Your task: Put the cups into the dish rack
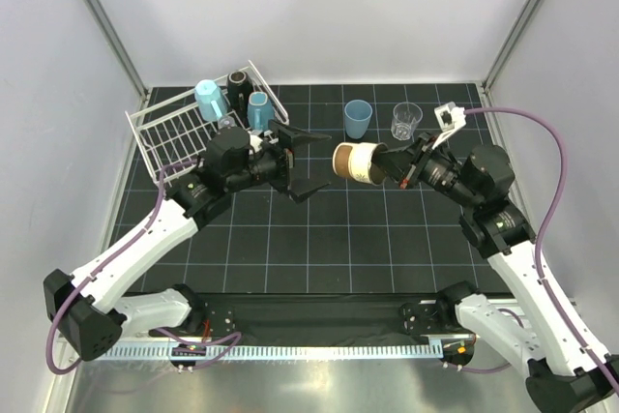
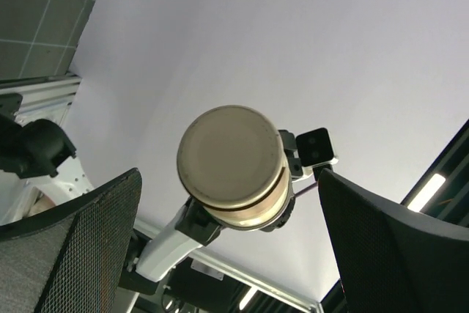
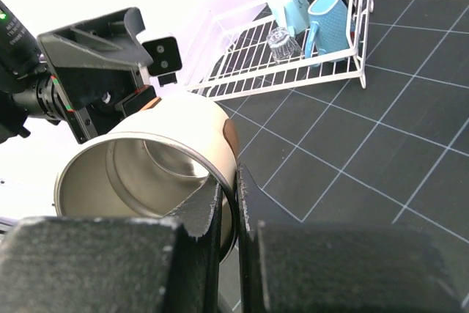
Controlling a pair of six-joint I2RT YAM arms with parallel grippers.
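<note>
Brown metallic cup (image 1: 356, 162) horizontal, base toward left tool (image 1: 326, 161)

Overhead; opposed wrist close-ups sharing cup (image 1: 354, 162)

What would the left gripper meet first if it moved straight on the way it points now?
Probably the base of the brown metallic cup, which the right gripper holds by its rim. The left wrist view shows that base ahead between the open jaws; the gap is unclear.

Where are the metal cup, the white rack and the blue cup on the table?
metal cup (image 1: 360, 163): top view, its side.
white rack (image 1: 172, 132): top view, bare wire floor.
blue cup (image 1: 358, 125): top view, its side wall.
</note>
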